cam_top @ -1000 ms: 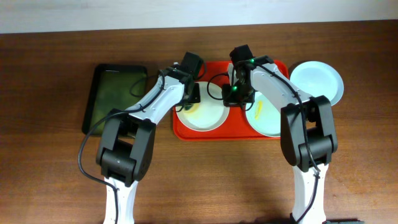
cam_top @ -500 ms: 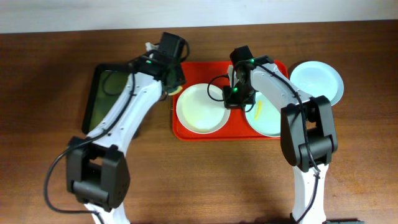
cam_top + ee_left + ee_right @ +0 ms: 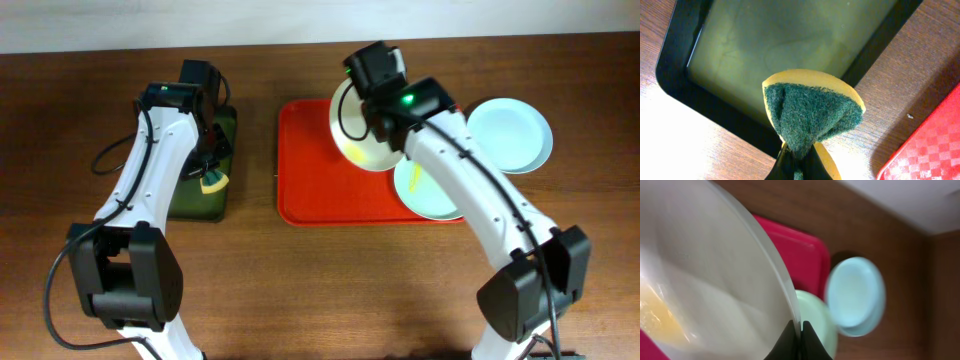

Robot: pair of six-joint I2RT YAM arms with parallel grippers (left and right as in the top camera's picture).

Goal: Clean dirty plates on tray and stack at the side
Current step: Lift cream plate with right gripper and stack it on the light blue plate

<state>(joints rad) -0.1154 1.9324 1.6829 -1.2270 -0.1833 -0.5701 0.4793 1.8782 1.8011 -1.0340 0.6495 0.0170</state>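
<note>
Brown wooden surface [image 3: 300, 290], pale wall strip along the far edge.

Pinched tight on a folded sponge [image 3: 812, 112]: the left tool [image 3: 797, 162]. Green scouring face bulging past the fingertips, yellow backing outside. Directly beneath and ahead of that tool, the dark green tray [image 3: 790, 40]. Corner of the red tray [image 3: 930, 145] off to one side. Probably held out here to keep the wiping pad clear of the other arm's path.

Clamped on the rim of the white plate [image 3: 705, 280]: the right tool [image 3: 800, 335]. Plate tipped steeply, apparently clear of the red tray floor. Yellow smear [image 3: 655, 315] on its face, so judged not yet clean. Possibly gripped this way to present it for wiping; cannot tell.

Beyond the right tool, a pale green plate [image 3: 435, 190] with a yellow streak, lying in the red tray. Further out, a pale blue plate [image 3: 512, 135] on bare wood just beside the tray, likely the start of the stack.
</note>
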